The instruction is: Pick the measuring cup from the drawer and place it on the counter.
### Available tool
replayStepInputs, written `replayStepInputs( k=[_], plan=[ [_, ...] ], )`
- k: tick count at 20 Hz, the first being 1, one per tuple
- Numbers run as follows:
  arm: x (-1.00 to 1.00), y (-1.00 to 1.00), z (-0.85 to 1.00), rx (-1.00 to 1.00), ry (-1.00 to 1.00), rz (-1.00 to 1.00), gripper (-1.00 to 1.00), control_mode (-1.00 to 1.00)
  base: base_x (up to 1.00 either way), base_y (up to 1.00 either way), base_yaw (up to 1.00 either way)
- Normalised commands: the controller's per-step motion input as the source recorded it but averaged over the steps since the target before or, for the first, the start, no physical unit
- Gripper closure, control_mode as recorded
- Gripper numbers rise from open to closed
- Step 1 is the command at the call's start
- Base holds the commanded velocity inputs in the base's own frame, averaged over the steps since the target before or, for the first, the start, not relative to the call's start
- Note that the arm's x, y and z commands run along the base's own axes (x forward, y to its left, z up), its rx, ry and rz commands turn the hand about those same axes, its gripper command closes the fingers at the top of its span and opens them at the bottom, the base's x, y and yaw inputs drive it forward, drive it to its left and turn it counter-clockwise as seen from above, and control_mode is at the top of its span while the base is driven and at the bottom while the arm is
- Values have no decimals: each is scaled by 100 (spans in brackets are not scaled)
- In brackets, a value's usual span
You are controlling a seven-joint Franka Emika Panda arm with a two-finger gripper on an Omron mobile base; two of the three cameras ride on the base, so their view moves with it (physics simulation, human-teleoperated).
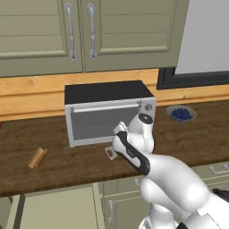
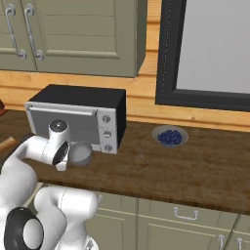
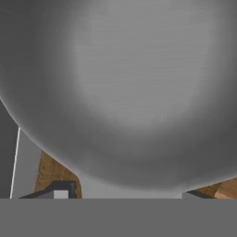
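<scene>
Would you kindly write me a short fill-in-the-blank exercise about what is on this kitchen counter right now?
1. The gripper holds the grey measuring ____ just above the counter.
2. The small bowl on the counter is full of ____.
3. The silver appliance behind the arm is a ____, with a black top.
4. A short wooden stick lies to the ____ of that appliance in the left base view.

Missing words: cup; blueberries; toaster oven; left
</scene>
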Motion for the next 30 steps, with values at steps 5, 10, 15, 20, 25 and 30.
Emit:
replayStepInputs(
  k=[5,10,15,20,25,30],
  plan=[
    [19,-5,-11,0,3,-1,100,-100,0,0,0],
    [1,0,0,0,0,0,-100,-100,0,0,0],
    [0,0,1,0,0,0,-100,-100,0,0,0],
    [4,0,28,0,-1,0,-100,-100,0,0,0],
    [0,0,76,0,0,-4,-100,-100,0,0,0],
    [-18,-7,100,0,0,-3,-100,-100,0,0,0]
  ],
)
